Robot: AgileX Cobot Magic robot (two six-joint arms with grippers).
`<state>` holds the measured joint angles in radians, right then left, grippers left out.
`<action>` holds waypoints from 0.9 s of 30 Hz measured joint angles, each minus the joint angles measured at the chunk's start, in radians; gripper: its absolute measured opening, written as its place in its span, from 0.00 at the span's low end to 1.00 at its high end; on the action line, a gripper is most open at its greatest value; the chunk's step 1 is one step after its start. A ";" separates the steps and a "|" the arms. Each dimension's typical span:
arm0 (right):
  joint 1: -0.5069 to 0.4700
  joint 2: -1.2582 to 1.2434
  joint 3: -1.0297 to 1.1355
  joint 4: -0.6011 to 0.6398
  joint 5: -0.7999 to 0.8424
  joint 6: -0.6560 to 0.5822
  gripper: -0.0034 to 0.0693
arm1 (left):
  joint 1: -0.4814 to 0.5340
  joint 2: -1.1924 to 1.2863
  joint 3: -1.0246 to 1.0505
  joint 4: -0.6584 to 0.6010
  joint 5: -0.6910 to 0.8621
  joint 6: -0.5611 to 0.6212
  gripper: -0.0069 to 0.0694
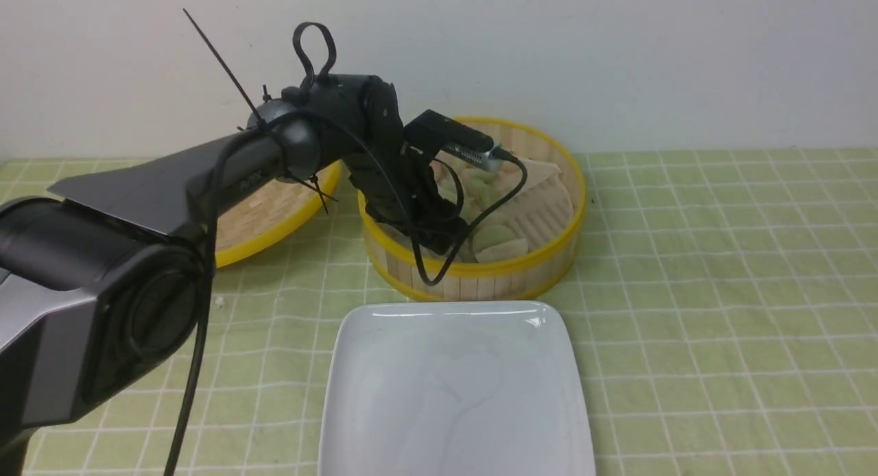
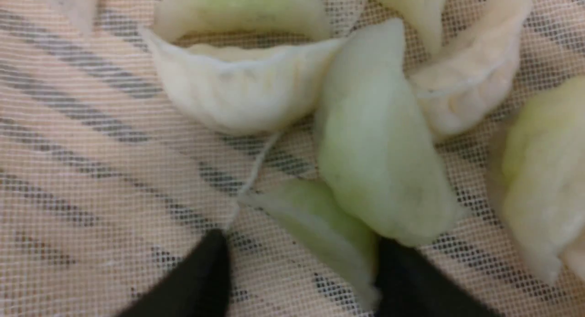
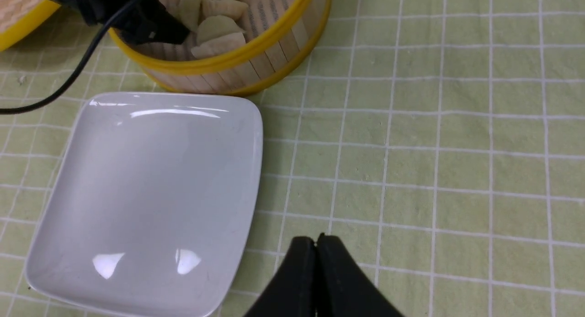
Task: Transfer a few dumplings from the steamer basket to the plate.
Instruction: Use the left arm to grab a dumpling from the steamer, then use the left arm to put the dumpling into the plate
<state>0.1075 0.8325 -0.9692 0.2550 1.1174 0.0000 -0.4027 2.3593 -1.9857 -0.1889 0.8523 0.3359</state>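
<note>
The steamer basket (image 1: 480, 274) stands behind the white plate (image 1: 453, 387), and the plate has nothing on it. My left arm reaches down into the basket among the dumplings (image 1: 497, 239). In the left wrist view my left gripper (image 2: 299, 248) is open just above the white mesh liner. A thin pale green dumpling (image 2: 320, 225) lies between its black fingers (image 2: 201, 280), up against the other one. A bigger green dumpling (image 2: 374, 161) and a whitish one (image 2: 237, 88) lie just beyond. My right gripper (image 3: 315, 238) is shut with nothing in it, over the tablecloth beside the plate (image 3: 146, 193).
The shallow woven lid (image 1: 274, 215) with a yellow rim lies left of the basket, partly behind my left arm. A black cable (image 1: 439, 256) hangs over the basket's front rim. Green checked tablecloth (image 1: 720, 291) covers the table to the right.
</note>
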 joint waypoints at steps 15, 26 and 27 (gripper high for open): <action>0.000 0.000 -0.001 0.001 0.011 0.000 0.03 | -0.031 -0.102 -0.213 0.074 0.345 -0.032 0.19; 0.000 0.001 -0.001 0.008 0.001 -0.021 0.03 | -0.048 -0.376 0.090 -0.032 0.376 -0.082 0.19; 0.000 0.001 -0.001 0.010 -0.005 -0.028 0.03 | -0.062 -0.444 0.210 -0.051 0.376 -0.082 0.19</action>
<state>0.1075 0.8333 -0.9703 0.2652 1.1121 -0.0276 -0.4646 1.9153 -1.7759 -0.2403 1.2283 0.2542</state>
